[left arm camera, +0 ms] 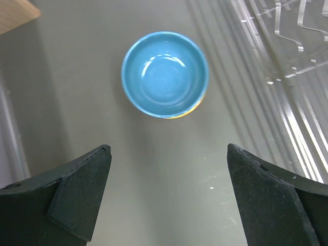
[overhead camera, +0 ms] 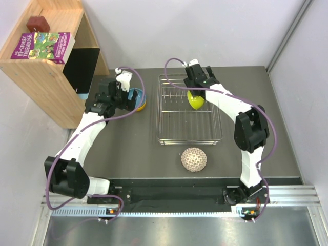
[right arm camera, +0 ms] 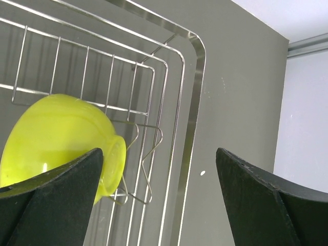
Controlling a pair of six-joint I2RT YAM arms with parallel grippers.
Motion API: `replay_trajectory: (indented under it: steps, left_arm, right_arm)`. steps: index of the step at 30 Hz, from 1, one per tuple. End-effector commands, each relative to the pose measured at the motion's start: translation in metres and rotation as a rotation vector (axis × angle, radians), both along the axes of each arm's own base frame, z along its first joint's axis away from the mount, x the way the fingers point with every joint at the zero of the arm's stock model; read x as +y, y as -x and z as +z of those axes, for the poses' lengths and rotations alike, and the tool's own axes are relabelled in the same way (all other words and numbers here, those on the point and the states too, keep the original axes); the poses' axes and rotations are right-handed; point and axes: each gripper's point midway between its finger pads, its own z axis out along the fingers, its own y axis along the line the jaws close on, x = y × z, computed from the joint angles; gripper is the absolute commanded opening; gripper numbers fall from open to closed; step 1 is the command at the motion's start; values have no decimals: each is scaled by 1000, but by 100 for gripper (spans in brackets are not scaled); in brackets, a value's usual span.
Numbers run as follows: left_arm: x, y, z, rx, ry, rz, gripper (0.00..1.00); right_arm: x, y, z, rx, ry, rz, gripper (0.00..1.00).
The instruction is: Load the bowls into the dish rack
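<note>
Our left gripper (left arm camera: 168,154) hangs with jaws spread wide, holding nothing. The blue bowl (left arm camera: 165,74) sits centred ahead of them, likely lined up for a grasp. Our right gripper (right arm camera: 159,154) is spread too. Beside one finger, the yellow-green bowl (right arm camera: 56,138) stands on edge in the dish rack (right arm camera: 197,77), propped by prongs.

Bright, even overhead light is noted; shadows on the counter (overhead camera: 133,148) are faint and soft-edged. White glare arcs are seen inside the blue bowl (left arm camera: 165,74). The dish rack (left arm camera: 300,72) wires are rendered blurred in the left wrist view.
</note>
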Motion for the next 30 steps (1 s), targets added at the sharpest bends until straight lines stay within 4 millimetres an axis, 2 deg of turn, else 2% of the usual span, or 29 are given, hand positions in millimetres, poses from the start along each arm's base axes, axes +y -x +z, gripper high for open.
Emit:
replay_trajectory:
  steps: [1, 5, 7, 8, 10, 11, 13, 14, 16, 18, 19, 20, 21, 23, 30]
  left_arm:
    - [14, -22, 20, -74, -33, 81, 99]
    - [18, -38, 15, -76, -59, 112, 99]
    - [19, -45, 11, -72, -72, 118, 99]
    - [19, -51, 1, -55, -87, 118, 99]
    - [21, -59, -3, -52, -102, 121, 99]
    - [21, -66, -12, -38, -113, 119, 99]
    - [22, -74, -15, -38, -116, 112, 99]
    - [23, -81, -23, -30, -124, 113, 99]
    - [24, -89, -26, -30, -124, 104, 95]
    - [28, -96, -38, -7, -133, 111, 91]
    - [31, -101, -36, -11, -128, 114, 91]
    - [32, -104, -45, 11, -126, 115, 90]
    - [37, -107, -46, 17, -123, 124, 89]
    - [40, -112, -55, 37, -114, 125, 82]
    - [44, -117, -79, 88, -107, 116, 70]
  right_arm:
    - [-10, 8, 59, -67, -53, 1, 90]
    - [-7, 14, 95, -124, -96, 41, 91]
    - [-6, 17, 102, -130, -108, 63, 91]
    - [-4, 20, 109, -136, -120, 85, 91]
    - [-3, 25, 114, -133, -127, 103, 92]
    - [-2, 28, 121, -142, -140, 122, 92]
    - [-1, 31, 126, -146, -150, 134, 92]
    - [-2, 34, 133, -158, -157, 136, 92]
    - [-4, 36, 135, -164, -159, 137, 92]
    - [-6, 39, 138, -166, -159, 139, 92]
    - [-6, 41, 137, -163, -160, 139, 92]
    - [-6, 42, 139, -166, -162, 141, 92]
    - [-8, 43, 141, -169, -163, 140, 92]
    - [-9, 46, 142, -172, -165, 141, 92]
    - [-9, 49, 141, -170, -175, 142, 92]
